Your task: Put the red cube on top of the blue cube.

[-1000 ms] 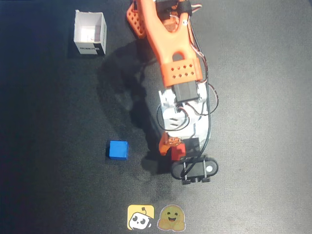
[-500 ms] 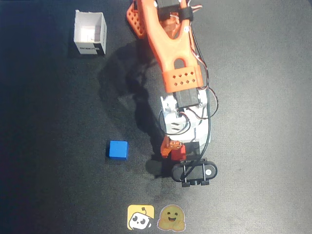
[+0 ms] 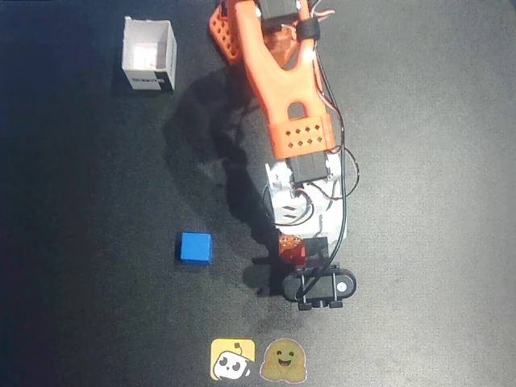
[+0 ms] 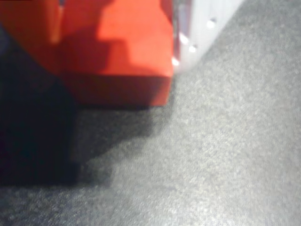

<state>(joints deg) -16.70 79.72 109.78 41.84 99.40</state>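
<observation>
The red cube (image 3: 291, 249) sits low at the mat between my gripper's (image 3: 295, 251) jaws and is mostly hidden under the wrist in the overhead view. In the wrist view the red cube (image 4: 127, 52) fills the top left. An orange finger (image 4: 28, 33) presses its left side and a white finger (image 4: 207, 23) touches its right side. My gripper (image 4: 117, 66) is shut on it. I cannot tell whether the cube touches the mat or hangs just above it. The blue cube (image 3: 195, 247) stands alone on the dark mat, left of my gripper and well apart from it.
An open white box (image 3: 149, 55) stands at the top left. Two stickers, one yellow (image 3: 233, 359) and one greenish (image 3: 282, 360), lie flat near the bottom edge. The orange arm (image 3: 278, 81) reaches down from the top centre. A black wrist camera (image 3: 322, 287) sits below the gripper.
</observation>
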